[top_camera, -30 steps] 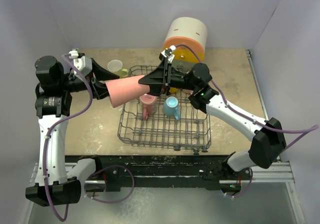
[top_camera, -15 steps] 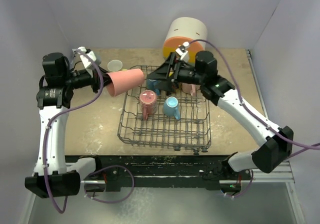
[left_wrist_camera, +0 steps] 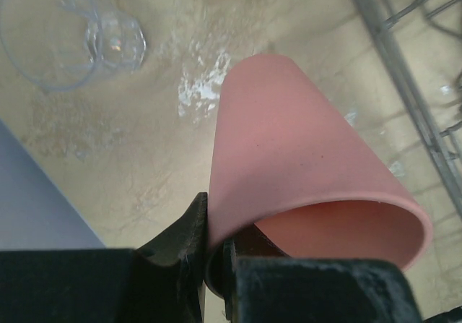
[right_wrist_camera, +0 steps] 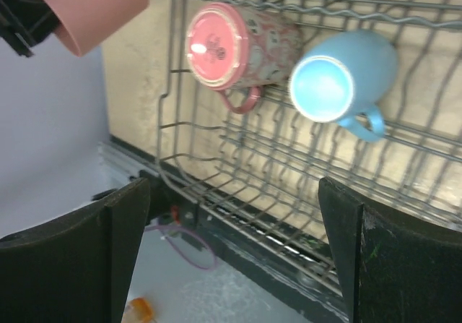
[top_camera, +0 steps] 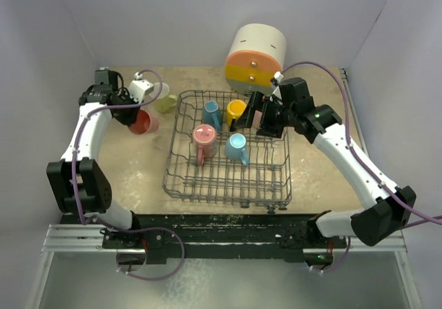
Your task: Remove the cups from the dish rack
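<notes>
Cups set out on the left: a clear glass (left_wrist_camera: 50,34) and a lime cup (top_camera: 166,104) sit on the table (top_camera: 318,101), just left of the dish rack (top_camera: 224,191).
Left gripper (left_wrist_camera: 213,247): your fingers are pinched narrow on the rim of a plain pink cup (left_wrist_camera: 289,164). The cup is tilted above the bare table, near the glass and clear of the rack; the wrist view shows it is not set down.
Inside the rack: you have a dark blue cup (top_camera: 212,114) and a yellow cup (top_camera: 235,110) at the far side. A patterned pink cup (top_camera: 204,139) and a light blue cup (top_camera: 237,146) are in the middle.
Right gripper (top_camera: 259,117): your fingers stand wide and empty above the far right of the rack. You cannot tell whether another cup hides beneath them.
Progress: roughly a third through, by my reading. Two are out, one is in hand, and at least four are left to lift.
</notes>
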`<state>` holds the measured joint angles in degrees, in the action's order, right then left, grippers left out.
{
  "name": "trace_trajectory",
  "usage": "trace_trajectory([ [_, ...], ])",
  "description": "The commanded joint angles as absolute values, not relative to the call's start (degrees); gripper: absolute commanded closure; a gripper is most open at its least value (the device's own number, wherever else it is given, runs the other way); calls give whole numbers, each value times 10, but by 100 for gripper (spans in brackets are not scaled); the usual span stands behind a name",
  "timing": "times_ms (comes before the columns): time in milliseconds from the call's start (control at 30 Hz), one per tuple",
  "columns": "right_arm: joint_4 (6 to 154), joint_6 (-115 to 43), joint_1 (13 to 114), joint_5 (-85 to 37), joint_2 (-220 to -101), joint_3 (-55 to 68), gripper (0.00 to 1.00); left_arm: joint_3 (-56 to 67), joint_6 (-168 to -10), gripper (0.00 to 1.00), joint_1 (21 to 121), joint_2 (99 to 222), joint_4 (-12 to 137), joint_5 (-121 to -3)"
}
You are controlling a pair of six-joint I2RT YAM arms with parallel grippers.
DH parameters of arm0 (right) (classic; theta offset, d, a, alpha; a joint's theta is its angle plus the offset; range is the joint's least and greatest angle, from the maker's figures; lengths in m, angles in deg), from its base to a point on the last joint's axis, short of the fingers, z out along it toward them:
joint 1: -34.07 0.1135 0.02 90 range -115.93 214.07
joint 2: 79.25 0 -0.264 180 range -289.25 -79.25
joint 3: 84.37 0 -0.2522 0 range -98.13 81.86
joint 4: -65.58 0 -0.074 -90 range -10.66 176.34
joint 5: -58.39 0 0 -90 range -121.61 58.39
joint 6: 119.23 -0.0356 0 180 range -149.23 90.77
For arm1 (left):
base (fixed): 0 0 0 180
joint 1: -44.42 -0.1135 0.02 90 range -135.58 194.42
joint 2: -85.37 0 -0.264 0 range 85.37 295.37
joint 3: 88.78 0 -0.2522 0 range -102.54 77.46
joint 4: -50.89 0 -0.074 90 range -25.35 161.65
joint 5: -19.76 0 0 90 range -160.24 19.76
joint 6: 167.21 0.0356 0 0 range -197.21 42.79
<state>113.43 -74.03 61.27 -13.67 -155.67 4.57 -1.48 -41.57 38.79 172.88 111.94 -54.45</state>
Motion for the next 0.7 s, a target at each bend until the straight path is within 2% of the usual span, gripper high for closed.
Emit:
trace_trajectory([
  [0,1197,-681,609,-205,-1547,13,0,-63,-414,100,394,1782,1124,-613],
  [300,1214,-665,610,-240,-1551,41,0,-189,-450,100,433,1946,1200,-630],
  [567,1216,-643,610,-289,-1559,61,0,-280,-457,100,437,2013,1265,-612],
  [600,1212,-644,610,-291,-1559,66,0,-283,-456,99,440,2016,1271,-611],
  [667,1207,-646,611,-295,-1562,71,0,-291,-452,81,444,2020,1283,-612],
])
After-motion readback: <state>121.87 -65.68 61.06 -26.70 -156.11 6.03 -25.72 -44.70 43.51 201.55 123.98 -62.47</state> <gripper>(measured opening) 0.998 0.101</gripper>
